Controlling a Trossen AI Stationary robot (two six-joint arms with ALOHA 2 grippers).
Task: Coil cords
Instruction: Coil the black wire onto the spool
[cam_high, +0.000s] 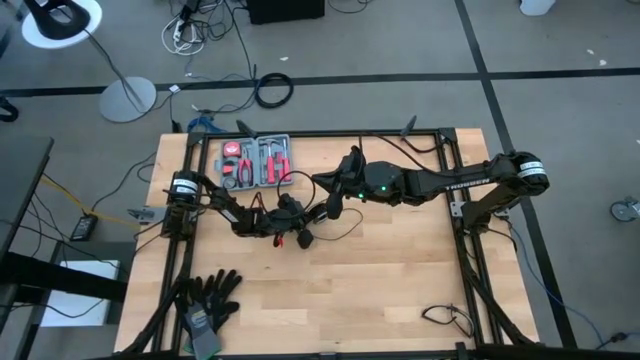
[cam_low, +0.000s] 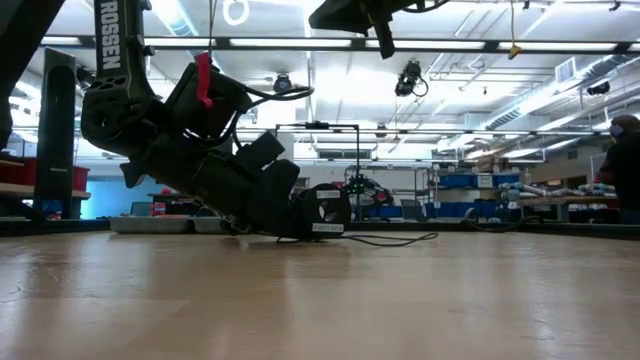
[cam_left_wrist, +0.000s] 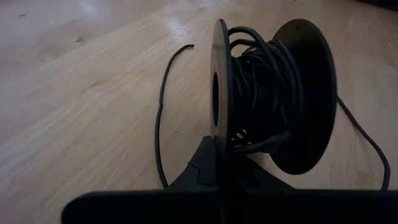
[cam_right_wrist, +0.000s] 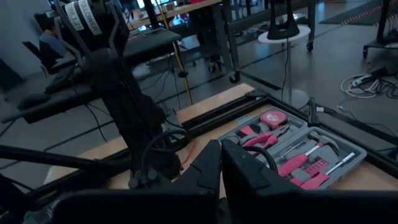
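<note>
1. Cords (cam_left_wrist: 264, 93): you see thin black wire wound on a black spool (cam_left_wrist: 298, 93) with two round flanges; spool and wire sit at the tip of the left claw (cam_left_wrist: 217, 165), near the middle of the counter (cam_high: 380, 290), toward its left half.
2. Left claw: its fingers are closed on the near flange (cam_left_wrist: 221, 93), gripping it edge-on; in the low view the spool (cam_low: 322, 213) rests on or just above the wood, and you cannot tell which.
3. Spool axis: it runs level with the counter, crosswise to the left claw's reach, so both flanges stand upright.
4. Loose end (cam_left_wrist: 163, 106): one free tail lies on the wood beside the near flange, running away from the claw and curving to a bare tip. A second strand (cam_left_wrist: 367, 143) leaves from behind the far flange.
5. Right claw (cam_high: 330, 200): its fingers are pressed nearly together; the right wrist view shows nothing clearly between them. It hovers well above the spool, on the side toward the pink tool case (cam_high: 257, 162).
6. Judgement: the left arm holds the spool, so feeding the slack falls to your right arm; the trailing wire (cam_high: 345, 228) lies well below it.
</note>
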